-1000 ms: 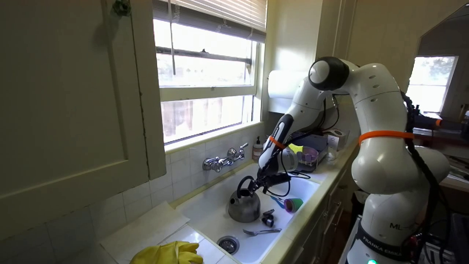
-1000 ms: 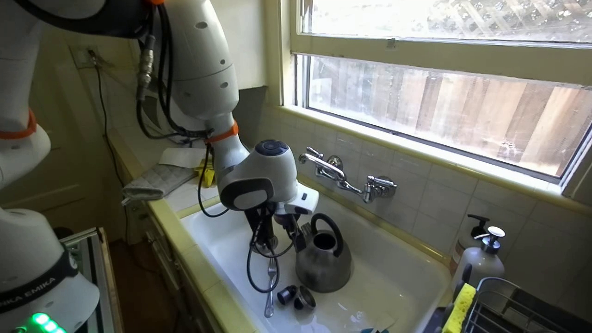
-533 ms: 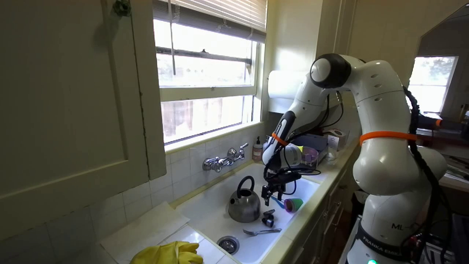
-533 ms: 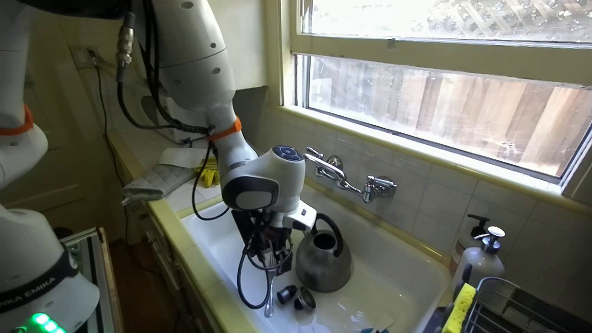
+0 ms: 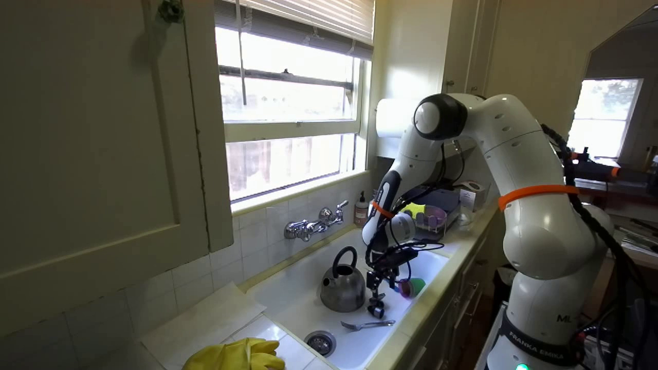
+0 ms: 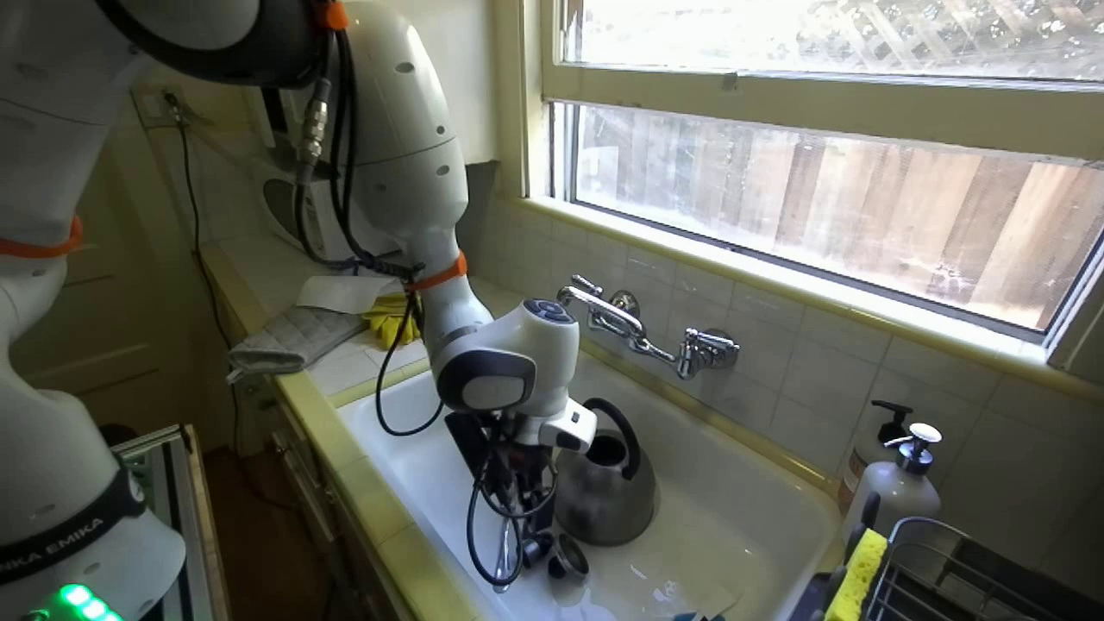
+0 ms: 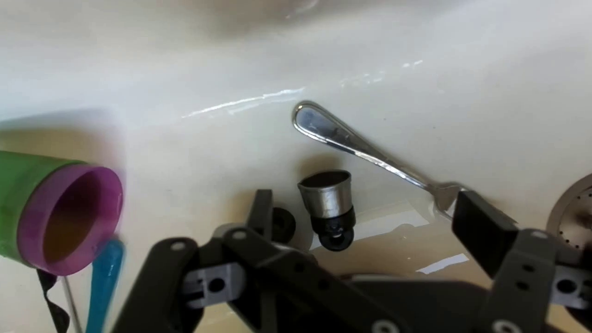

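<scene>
1. The gripper [image 7: 372,220] hangs low over the white sink [image 5: 303,295], its fingers [image 7: 483,229] spread wide apart.
2. A small metal cup [image 7: 326,196] lies on the sink floor, in the wrist view framed between the fingers, apart from both and closer to the one on the left.
3. The metal cup appears to lie on its side: a shiny silver wall flaring slightly toward the mouth, a small pointed lip on the left of its rim, a dark inside. Its narrow end sits in a glossy black collar that finishes in a black ring with a round hole.
4. Just beside it is a round metal-and-black piece [image 6: 567,561], partly hidden in the wrist view by the finger on the left.
5. To the right, a silver fork [image 7: 370,156] lies slantwise, its tines partly covered in that view by the finger on the right.
6. A dull steel kettle [image 5: 343,292] with a black looped handle stands upright, left of the gripper in an exterior view.
7. In the wrist view a green-and-purple tumbler [image 7: 34,224] lies on its side at the left, a blue handle [image 7: 105,282] just beside it; the drain [image 7: 571,217] shows at the right edge.
8. In an exterior view, yellow gloves [image 5: 234,354] lie on the near left counter.
</scene>
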Available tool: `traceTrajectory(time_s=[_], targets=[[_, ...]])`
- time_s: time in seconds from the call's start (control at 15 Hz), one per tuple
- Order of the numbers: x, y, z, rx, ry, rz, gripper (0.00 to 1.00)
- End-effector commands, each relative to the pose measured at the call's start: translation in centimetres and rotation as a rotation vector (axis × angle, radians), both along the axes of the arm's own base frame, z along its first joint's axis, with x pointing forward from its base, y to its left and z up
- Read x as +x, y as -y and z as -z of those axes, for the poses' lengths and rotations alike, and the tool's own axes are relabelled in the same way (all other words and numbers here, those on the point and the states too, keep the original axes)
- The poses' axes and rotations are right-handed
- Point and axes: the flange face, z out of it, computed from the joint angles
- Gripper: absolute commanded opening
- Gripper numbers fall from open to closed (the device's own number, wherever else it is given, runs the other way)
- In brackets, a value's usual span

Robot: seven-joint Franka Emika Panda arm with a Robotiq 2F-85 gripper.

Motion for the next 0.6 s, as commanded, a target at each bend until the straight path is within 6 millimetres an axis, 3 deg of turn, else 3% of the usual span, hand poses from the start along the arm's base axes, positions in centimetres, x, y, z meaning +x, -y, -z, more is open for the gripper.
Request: traceTrajectory(time_s=[0.0,0.27,0.53], targets=[[1.0,-0.3,3.6,-0.006,-0.030,-0.009,1.00],[1.6,-0.7,6.1,0.002,-0.026,-0.021,1.00],[2.7,0.2,6.6,-0.048,0.095,-0.004,1.00]])
